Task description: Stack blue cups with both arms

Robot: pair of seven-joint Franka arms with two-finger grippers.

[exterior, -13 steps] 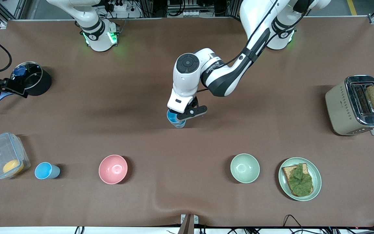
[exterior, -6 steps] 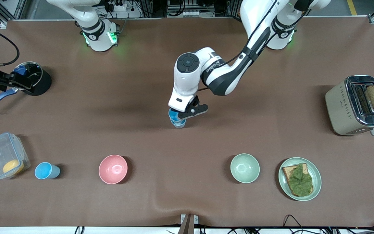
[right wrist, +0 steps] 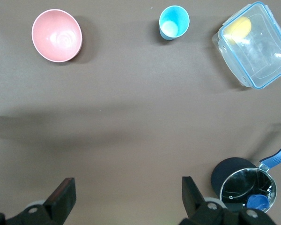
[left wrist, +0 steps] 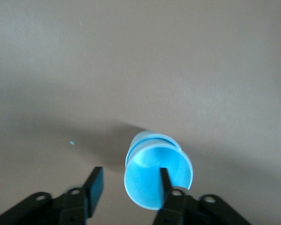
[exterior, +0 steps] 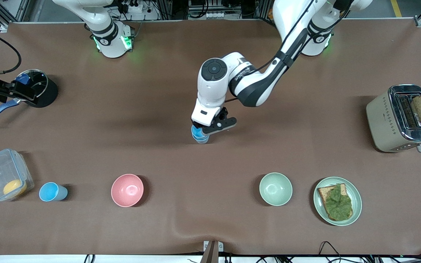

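Stacked blue cups (exterior: pixel 199 135) are seen mid-tabletop (exterior: pixel 210 226), one nested in the other. The left gripper (left wrist: pixel 131 185) is over them, its fingers (left wrist: pixel 165 180) spread, one finger inside the upper cup. A third blue cup (exterior: pixel 51 192) stands beside the pink bowl (exterior: pixel 127 190). The right gripper (right wrist: pixel 126 194) hangs with fingers spread near the black pot (exterior: pixel 37 91).

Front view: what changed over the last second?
The left gripper, over the stacked blue cups mid-table, shifted slightly toward the left arm's end; in the left wrist view its open jaws straddle one wall of the top cup, one finger inside it. The right gripper moved in a little from the table edge near the lidded pot. The lone blue cup, bowls, plate and toaster stayed put.
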